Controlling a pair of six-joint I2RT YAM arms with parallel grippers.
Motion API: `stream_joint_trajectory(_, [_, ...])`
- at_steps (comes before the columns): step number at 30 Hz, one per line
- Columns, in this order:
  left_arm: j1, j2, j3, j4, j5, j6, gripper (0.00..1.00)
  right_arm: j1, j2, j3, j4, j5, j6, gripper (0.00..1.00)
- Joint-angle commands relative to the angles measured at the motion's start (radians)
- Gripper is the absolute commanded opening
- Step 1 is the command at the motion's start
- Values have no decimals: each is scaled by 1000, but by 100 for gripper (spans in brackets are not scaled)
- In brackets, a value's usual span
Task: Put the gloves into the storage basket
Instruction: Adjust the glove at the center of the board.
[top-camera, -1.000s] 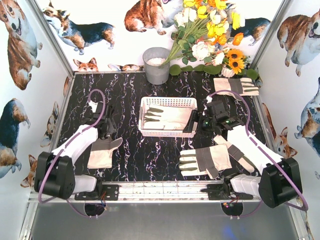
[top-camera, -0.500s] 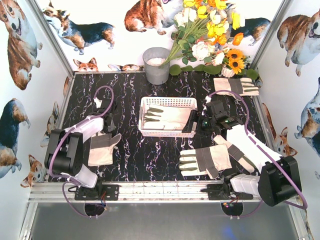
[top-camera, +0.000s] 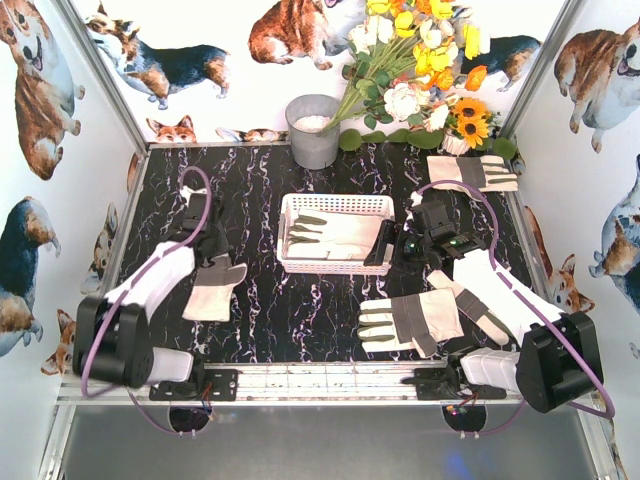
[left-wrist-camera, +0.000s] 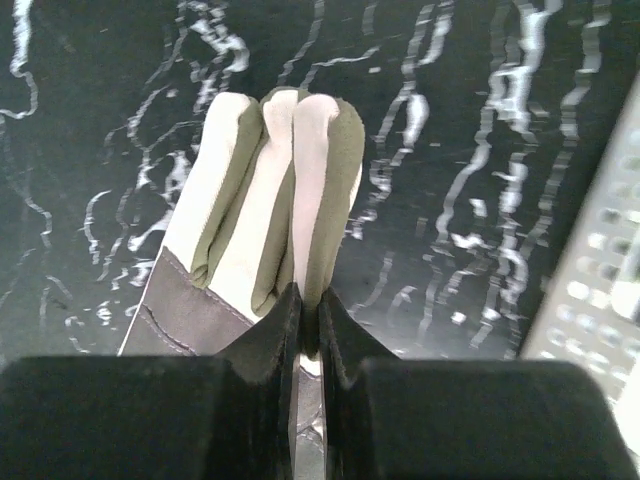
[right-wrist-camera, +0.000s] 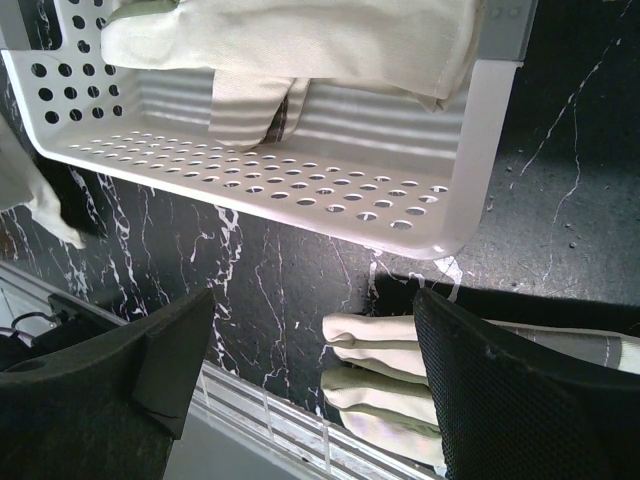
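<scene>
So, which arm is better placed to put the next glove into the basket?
Left: the left hand is shut on a glove left of the basket; the right hand is open and empty.

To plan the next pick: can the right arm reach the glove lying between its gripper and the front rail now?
Probably yes. The right gripper is open and empty beside the storage basket, and that glove lies flat, uncovered, just nearer the arm's base.

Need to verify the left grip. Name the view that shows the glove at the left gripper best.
Left wrist: the glove is large and close, with the left gripper shut on its fabric. Top external shows the glove small, partly under the arm. Right wrist doesn't clearly show it.
</scene>
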Motion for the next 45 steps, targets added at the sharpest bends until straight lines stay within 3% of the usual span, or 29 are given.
stream_joint_trajectory(1, [22, -93, -48, 50, 215, -9, 4, -5, -17, 45, 34, 5, -12, 83])
stream_joint_trajectory(3, [34, -123, -70, 63, 242, -21, 23, -5, -15, 46, 34, 4, -17, 83])
stream_joint_trajectory(5, [42, -139, -72, 46, 206, -27, 57, -5, -12, 48, 31, 2, -18, 83])
stream_joint_trajectory(7, [49, -142, -72, 25, 183, -22, 68, -5, -10, 52, 24, 3, -22, 83])
stream_joint_trajectory(10, [51, -148, -72, 24, 198, -29, 69, -5, -14, 56, 2, 20, -25, 83])
stream_joint_trajectory(18, [51, -145, -214, 61, 217, -101, 52, -5, -32, 23, -67, 130, -1, 81])
stream_joint_trajectory(23, [50, -209, -269, 114, 242, -155, 54, -5, -5, -10, -84, 148, 9, 72])
stream_joint_trajectory(28, [50, -313, -233, 40, 182, -138, 62, -4, 18, -60, -63, 75, 36, 59])
stream_joint_trajectory(33, [49, -385, -207, -34, 177, -106, 67, 20, -11, -62, -70, -14, -57, 62])
stream_joint_trajectory(39, [50, -454, -243, -32, 190, -114, 69, 226, -7, 27, -203, 190, -224, 70])
stream_joint_trajectory(45, [50, -469, -272, -11, 202, -128, 69, 349, 90, 120, -290, 280, -392, 78])
